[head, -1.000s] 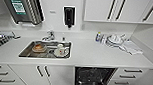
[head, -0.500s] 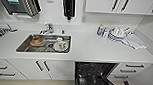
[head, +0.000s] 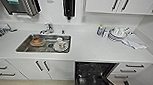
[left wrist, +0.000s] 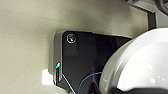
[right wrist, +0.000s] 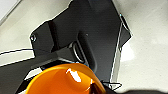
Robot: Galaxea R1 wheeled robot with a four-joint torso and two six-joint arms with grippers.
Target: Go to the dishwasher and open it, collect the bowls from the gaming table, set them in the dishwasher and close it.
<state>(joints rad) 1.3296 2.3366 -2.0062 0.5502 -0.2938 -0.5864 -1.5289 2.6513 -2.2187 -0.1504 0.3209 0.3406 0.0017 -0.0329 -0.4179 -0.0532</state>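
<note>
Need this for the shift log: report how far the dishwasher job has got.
Done: the dishwasher under the white counter stands open, its dark racks showing. In hand: the orange bowl sits large right at the right wrist camera, so it seems collected, though the grip itself cannot be made out. Left: that bowl is not yet in the racks, and the door is still to be closed. The black bowl cannot be placed from these pictures.

From here I see the dishwasher (head: 94, 76) standing open below the counter, its dark racks reachable from above, while dishes crowd the sink (head: 23, 47) at left and stacked plates (head: 117, 34) at far right.
</note>
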